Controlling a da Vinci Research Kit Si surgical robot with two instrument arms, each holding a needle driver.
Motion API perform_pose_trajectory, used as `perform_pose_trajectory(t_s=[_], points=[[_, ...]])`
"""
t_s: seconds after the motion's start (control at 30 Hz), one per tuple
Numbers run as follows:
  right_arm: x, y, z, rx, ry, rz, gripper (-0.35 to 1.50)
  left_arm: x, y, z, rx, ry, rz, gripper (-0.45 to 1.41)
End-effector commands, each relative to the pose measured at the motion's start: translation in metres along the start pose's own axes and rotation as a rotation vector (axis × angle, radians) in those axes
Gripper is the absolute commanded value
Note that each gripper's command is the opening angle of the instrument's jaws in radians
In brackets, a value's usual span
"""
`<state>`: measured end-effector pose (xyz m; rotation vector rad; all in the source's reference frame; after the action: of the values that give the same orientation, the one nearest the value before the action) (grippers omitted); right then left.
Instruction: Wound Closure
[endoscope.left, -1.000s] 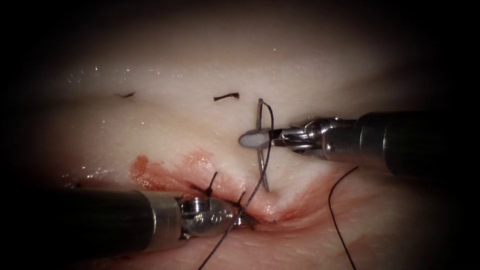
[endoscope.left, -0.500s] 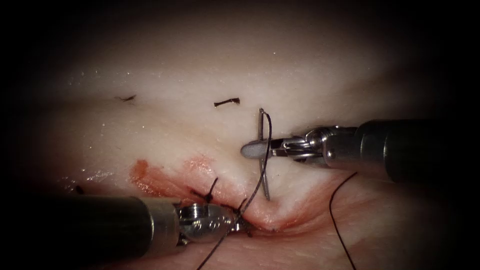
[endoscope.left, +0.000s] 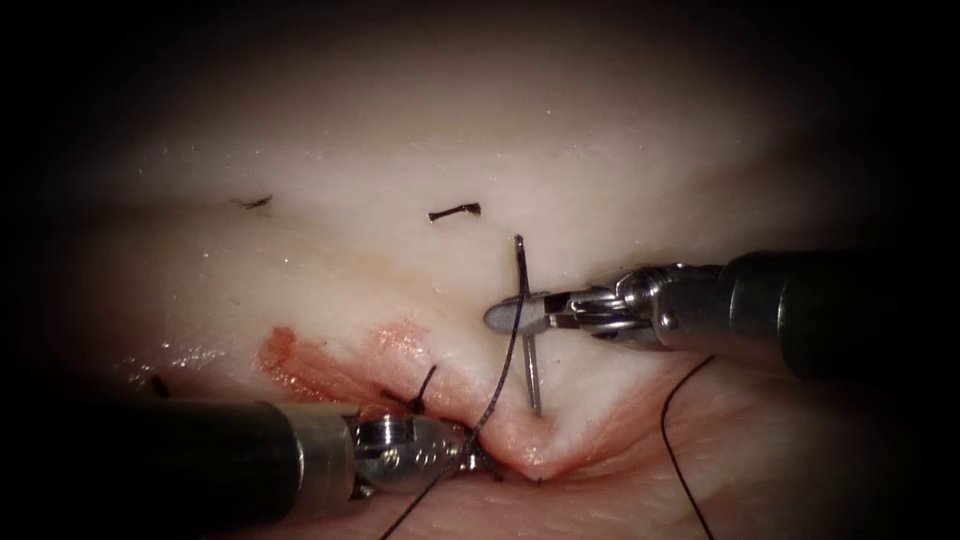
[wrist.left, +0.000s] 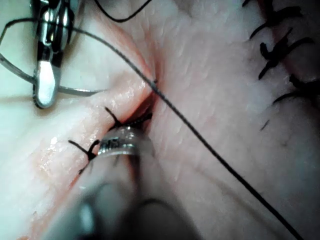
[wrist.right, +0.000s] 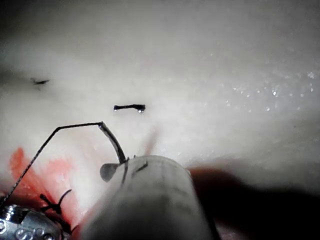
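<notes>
My right tool (endoscope.left: 512, 316) comes in from the right with its jaws shut on the curved needle (endoscope.left: 530, 370) near mid-curve. The needle stands almost upright, with its point (endoscope.left: 538, 410) down at the tissue (endoscope.left: 620, 200) just above the cut (endoscope.left: 545, 462). I cannot tell whether the point has entered. Dark thread (endoscope.left: 505, 365) runs from the needle's upper end down past my left tool (endoscope.left: 472, 455), which lies with its tip in the cut beside the last stitch (endoscope.left: 420, 390). In the left wrist view the left tool's tip (wrist.left: 122, 142) presses at the cut's lip, with the needle (wrist.left: 75, 91) close by.
Red fluid (endoscope.left: 300, 360) stains the tissue left of the needle. Two cut thread ends (endoscope.left: 455, 211) (endoscope.left: 255, 203) lie on the pale tissue above. A loose strand of thread (endoscope.left: 670, 440) curves below the right tool. Several finished stitches (wrist.left: 272, 50) show in the left wrist view.
My right tool has carried the needle downward, with its point no closer to the cut. The left tool and the tissue at the cut have shifted slightly down.
</notes>
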<state>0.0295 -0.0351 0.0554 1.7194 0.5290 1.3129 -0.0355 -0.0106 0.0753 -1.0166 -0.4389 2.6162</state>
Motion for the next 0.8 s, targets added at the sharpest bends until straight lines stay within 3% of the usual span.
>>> perform_pose_trajectory(t_s=[0.03,0.4,0.57,0.63,0.73,0.77,0.8], points=[[-0.0002,0.0005,0.0011,0.008,-0.012,0.006,-0.35,0.0,0.0,0.0008,0.0,0.001,0.0,-0.21],[-0.0046,0.001,0.003,0.05,-0.062,0.038,-0.35,0.0001,0.0001,0.0009,0.001,0.001,-0.001,-0.21],[-0.0051,0.0014,0.0032,0.07,-0.064,0.054,-0.35,0.0001,0.0001,0.0009,0.002,0.001,0.005,-0.21],[-0.004,0.0012,0.0029,0.091,-0.017,0.031,-0.35,0.0001,0.0001,0.0009,0.002,0.0,0.005,-0.21],[-0.0005,0.0006,0.0015,0.146,0.174,-0.154,-0.3,0.0001,0.0001,0.0009,0.003,0.0,0.005,-0.21],[0.0016,0.0002,0.0005,0.172,0.288,-0.245,0.68,0.0001,0.0002,0.0009,0.003,0.0,0.004,-0.21],[0.0026,0.0001,0.0001,0.172,0.33,-0.271,0.86,0.0001,0.0002,0.0009,0.003,0.0,0.004,-0.21]])
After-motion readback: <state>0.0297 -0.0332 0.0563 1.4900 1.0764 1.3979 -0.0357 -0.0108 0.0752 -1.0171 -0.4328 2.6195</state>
